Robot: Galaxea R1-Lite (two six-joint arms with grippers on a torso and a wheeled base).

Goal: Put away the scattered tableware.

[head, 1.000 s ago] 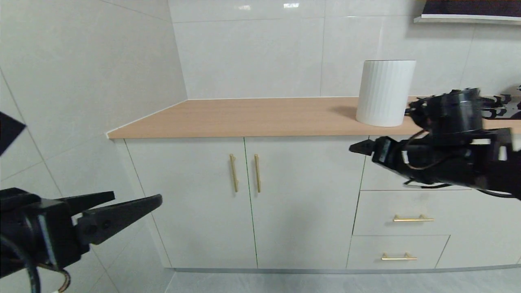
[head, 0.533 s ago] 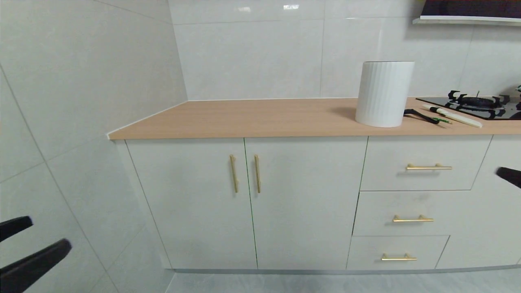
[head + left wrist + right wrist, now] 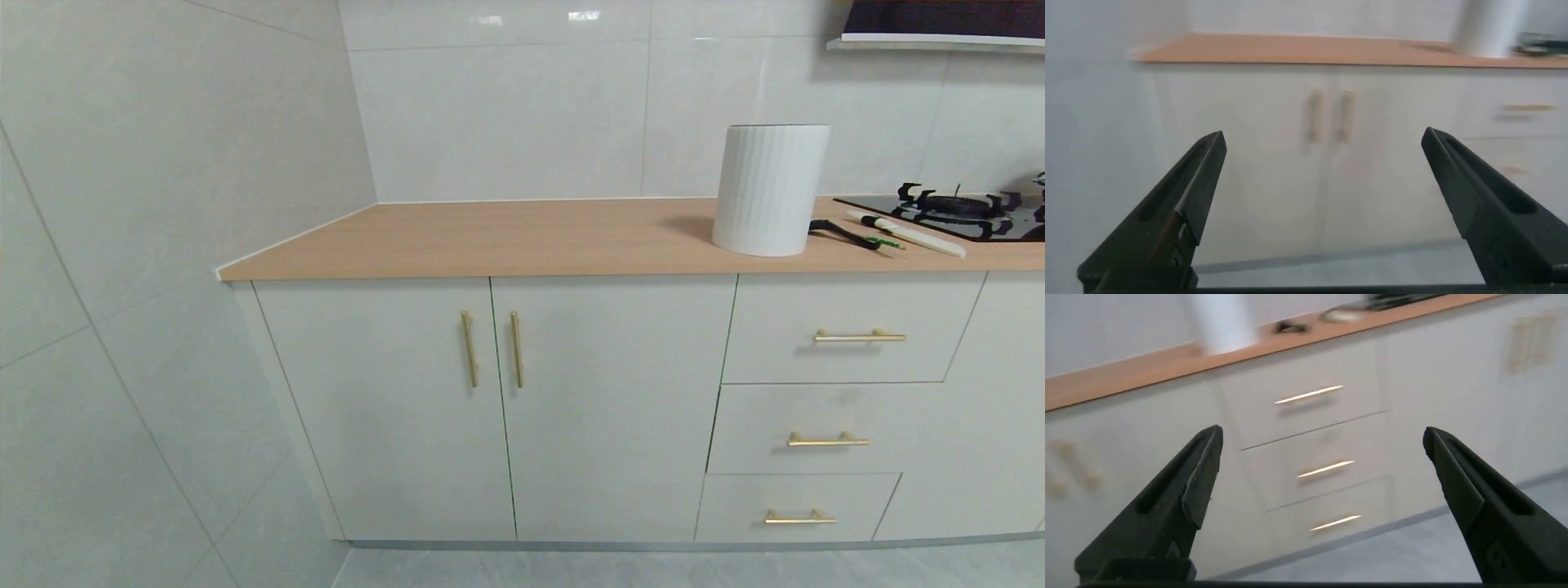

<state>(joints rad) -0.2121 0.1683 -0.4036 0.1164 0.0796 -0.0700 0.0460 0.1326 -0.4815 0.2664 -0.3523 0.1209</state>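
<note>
Head view first: the wooden bench [image 3: 506,237] has a white ribbed canister [image 3: 770,188] standing upright toward its right end. The scattered tableware lies flat just beside it on the stove side. That's a black-handled utensil [image 3: 845,233] and a long pale utensil [image 3: 906,233], plus a green bit between them that's too small to name. The gas hob [image 3: 951,204] sits right behind them. Best guess is the canister is where they're meant to go, since it's parked right next to them. Left wrist view: the left gripper [image 3: 1323,143] has its jaws spread wide with nothing between them, facing the double cabinet doors [image 3: 1327,114] under the bench. Right wrist view: the right gripper [image 3: 1323,434] is the same, jaws wide apart and empty. It faces the drawers [image 3: 1310,396] and is well short of the tableware, so it looks like no pickup has started yet.
</note>
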